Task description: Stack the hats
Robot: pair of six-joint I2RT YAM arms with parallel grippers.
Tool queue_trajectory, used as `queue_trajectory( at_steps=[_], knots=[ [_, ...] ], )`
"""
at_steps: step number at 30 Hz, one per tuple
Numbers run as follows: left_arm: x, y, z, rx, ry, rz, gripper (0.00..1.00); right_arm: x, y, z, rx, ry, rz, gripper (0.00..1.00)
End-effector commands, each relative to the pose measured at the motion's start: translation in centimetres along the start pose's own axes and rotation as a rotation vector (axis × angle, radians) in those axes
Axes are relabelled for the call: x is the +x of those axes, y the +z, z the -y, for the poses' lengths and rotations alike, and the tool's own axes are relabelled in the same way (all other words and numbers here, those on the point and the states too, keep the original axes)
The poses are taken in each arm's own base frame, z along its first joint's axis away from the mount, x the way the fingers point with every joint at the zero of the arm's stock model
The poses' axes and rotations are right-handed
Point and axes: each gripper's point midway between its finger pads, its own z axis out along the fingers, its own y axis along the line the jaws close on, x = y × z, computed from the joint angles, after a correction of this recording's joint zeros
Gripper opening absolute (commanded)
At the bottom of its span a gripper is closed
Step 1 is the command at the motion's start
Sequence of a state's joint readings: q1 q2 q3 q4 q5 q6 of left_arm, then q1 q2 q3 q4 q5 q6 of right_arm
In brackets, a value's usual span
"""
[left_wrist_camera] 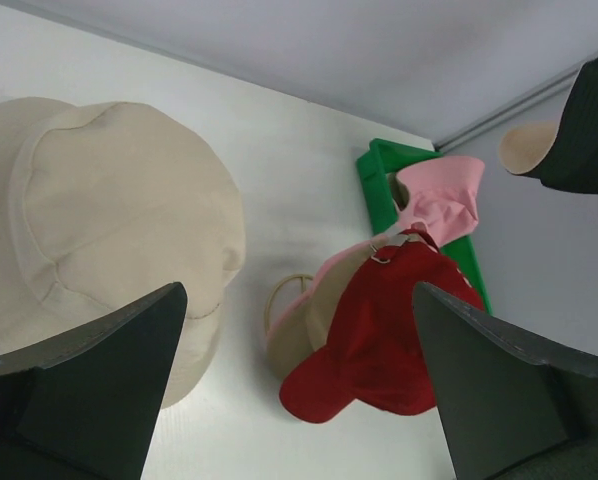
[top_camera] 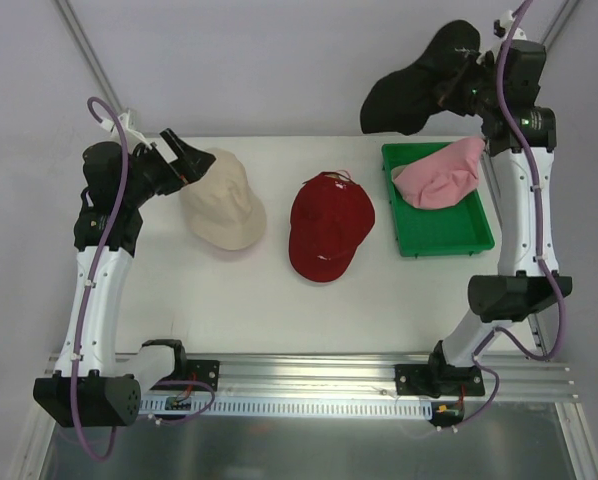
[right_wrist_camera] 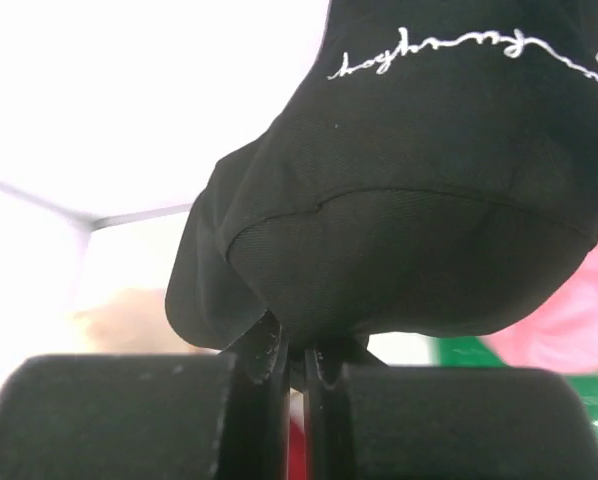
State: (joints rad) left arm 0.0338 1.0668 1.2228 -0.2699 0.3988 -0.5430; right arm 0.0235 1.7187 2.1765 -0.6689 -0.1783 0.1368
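My right gripper [top_camera: 461,78] is shut on the black hat [top_camera: 411,88] and holds it high above the table's far right; in the right wrist view the jaws [right_wrist_camera: 301,370] pinch its fabric [right_wrist_camera: 419,200]. The pink hat [top_camera: 441,175] lies in the green tray [top_camera: 449,240]. The red cap [top_camera: 329,225] lies mid-table; in the left wrist view it [left_wrist_camera: 399,330] sits on top of the tan cap [left_wrist_camera: 309,320]. The cream bucket hat [top_camera: 224,200] lies at the left. My left gripper [top_camera: 184,158] is open and empty beside its far-left edge, with the jaws [left_wrist_camera: 299,400] wide apart.
The green tray stands at the table's right side, also seen in the left wrist view [left_wrist_camera: 374,175]. The white table [top_camera: 279,300] has bare surface in front of the hats. A metal frame post [top_camera: 89,60] rises at the back left.
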Motion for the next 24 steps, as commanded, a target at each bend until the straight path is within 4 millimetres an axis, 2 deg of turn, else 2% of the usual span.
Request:
queue_trajectory(
  at_steps=[1,2,3,7,13,14,19,24],
  knots=[
    [-1.3,-1.1,3.6,0.132,0.003,0.01,0.99,-0.2,-3.4,-7.4,-0.158,-0.05,-0.002,0.0],
    [-1.5,-1.3,4.0,0.143,-0.003,0.016,0.99,-0.9,-4.4,-9.2,-0.199,-0.058,0.024,0.0],
    [-1.6,-1.5,4.2,0.151,-0.006,0.02,0.99,-0.8,-4.7,-10.5,-0.224,-0.06,0.025,0.0],
    [-2.2,-2.4,5.6,0.203,-0.015,0.052,0.99,0.9,-6.0,-17.2,-0.377,-0.082,0.019,0.0],
    [-1.8,-2.6,6.3,0.267,-0.067,0.059,0.99,3.8,-6.7,-23.7,-0.542,-0.054,-0.034,0.0],
    [-1.8,-2.6,6.7,0.298,-0.086,0.07,0.99,4.6,-6.2,-24.3,-0.545,-0.057,-0.05,0.0],
    [-1.8,-3.0,8.2,0.405,-0.124,0.077,0.99,7.7,-6.4,-27.9,-0.608,-0.078,-0.098,0.0],
    [-1.1,-2.7,8.6,0.463,-0.143,0.05,0.99,10.7,-6.2,-30.2,-0.64,-0.1,-0.147,0.0]
  ],
)
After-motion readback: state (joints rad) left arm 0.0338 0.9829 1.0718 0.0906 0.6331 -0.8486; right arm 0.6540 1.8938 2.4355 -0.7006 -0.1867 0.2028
